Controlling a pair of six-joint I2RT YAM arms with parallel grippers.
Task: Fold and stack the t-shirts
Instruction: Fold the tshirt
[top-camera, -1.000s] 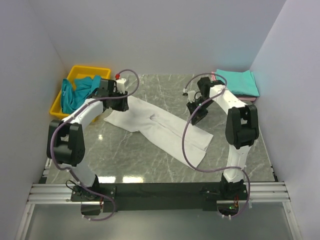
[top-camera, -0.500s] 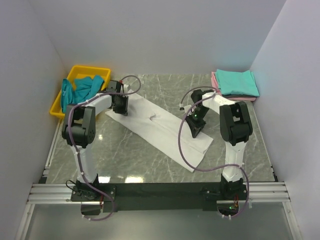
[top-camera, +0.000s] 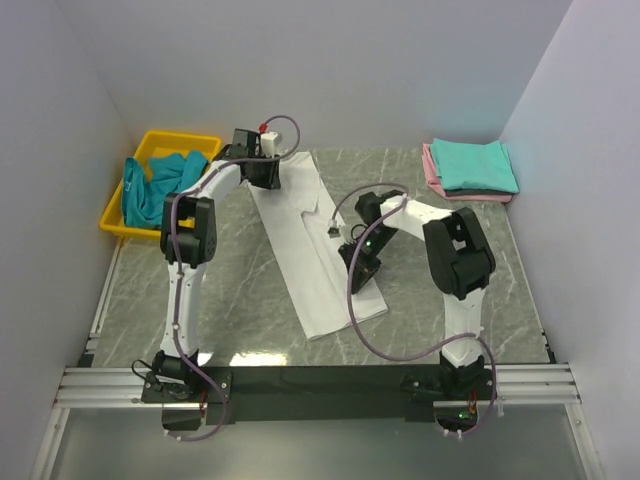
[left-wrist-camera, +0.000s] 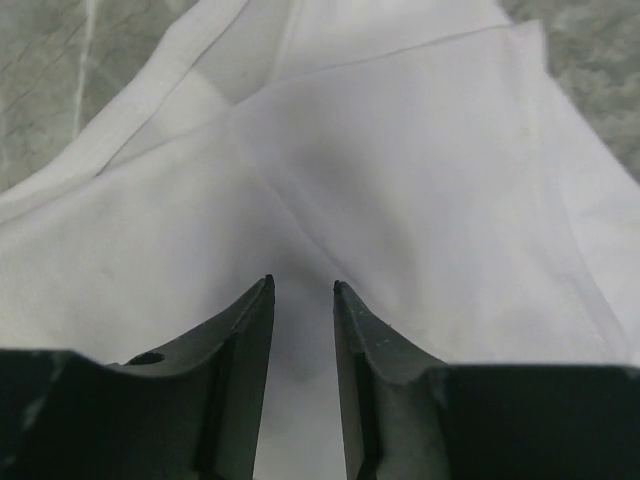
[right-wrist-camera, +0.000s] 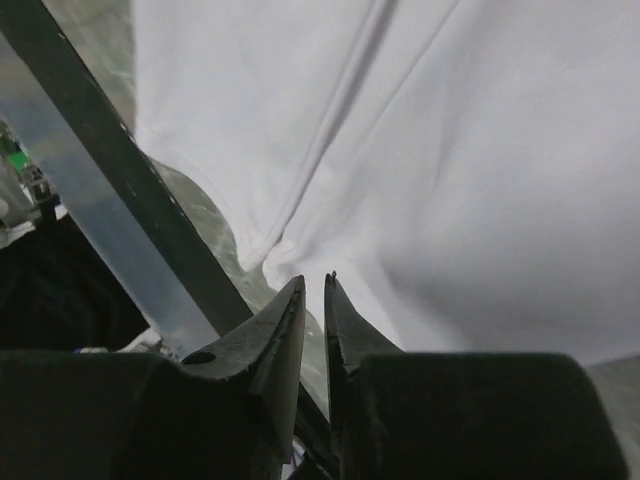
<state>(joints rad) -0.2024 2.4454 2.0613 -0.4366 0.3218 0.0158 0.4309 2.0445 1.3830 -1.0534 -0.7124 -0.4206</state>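
Note:
A white t-shirt, folded into a long narrow strip, lies on the marble table, running from the far middle toward the near edge. My left gripper is at its far end, part open just above the cloth; creases run in to the left gripper. My right gripper is at the strip's right edge near its near end, and in the wrist view the right gripper is nearly shut just above the white cloth. A folded teal t-shirt lies on a pink t-shirt at the far right.
A yellow tray stands at the far left with a crumpled teal shirt hanging over its rim. White walls close in the left, right and back. The metal frame rail runs along the near edge of the table.
Both grippers have dragged the white t-shirt round: the left end went toward the far wall, the right end toward the left and nearer. The strip now lies nearly lengthwise instead of slanting across.

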